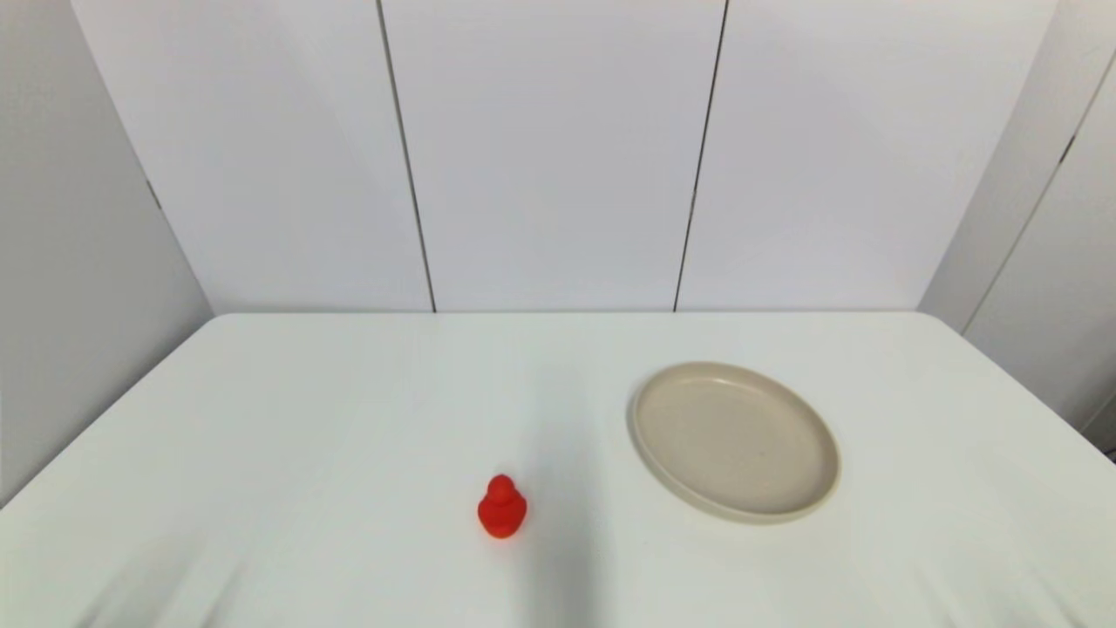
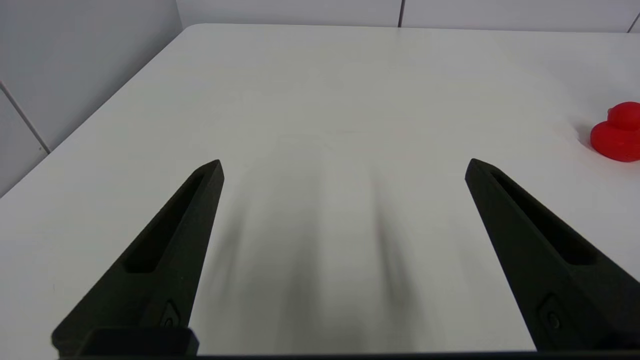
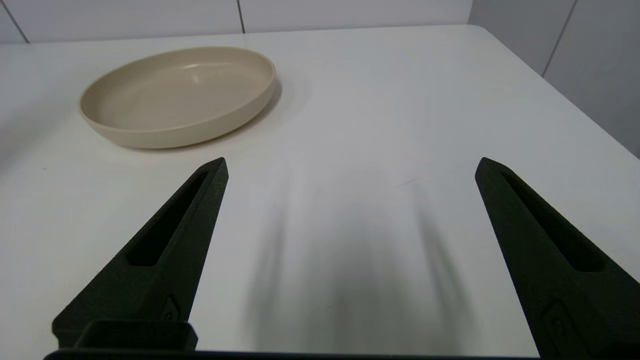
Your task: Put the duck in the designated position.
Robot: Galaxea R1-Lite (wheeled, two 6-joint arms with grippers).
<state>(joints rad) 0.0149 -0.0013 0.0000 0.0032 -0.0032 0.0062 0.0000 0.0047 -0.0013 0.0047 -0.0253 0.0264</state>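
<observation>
The small glossy red duck (image 1: 502, 507) stands upright on the white table near the front, left of the beige plate. The left wrist view catches the duck (image 2: 618, 132) at its edge, well off to the side of my left gripper (image 2: 344, 167), which is open over bare tabletop with nothing between its fingers. My right gripper (image 3: 351, 165) is open too, above bare table on the near right side, with the plate ahead of it. Neither arm shows in the head view. The designated position has no mark that I can see.
An empty beige plate (image 1: 663, 445) sits right of centre on the table; its rim (image 3: 125, 137) also shows in the right wrist view. Grey wall panels stand behind the table and along both sides. The table's rounded far corners are in view.
</observation>
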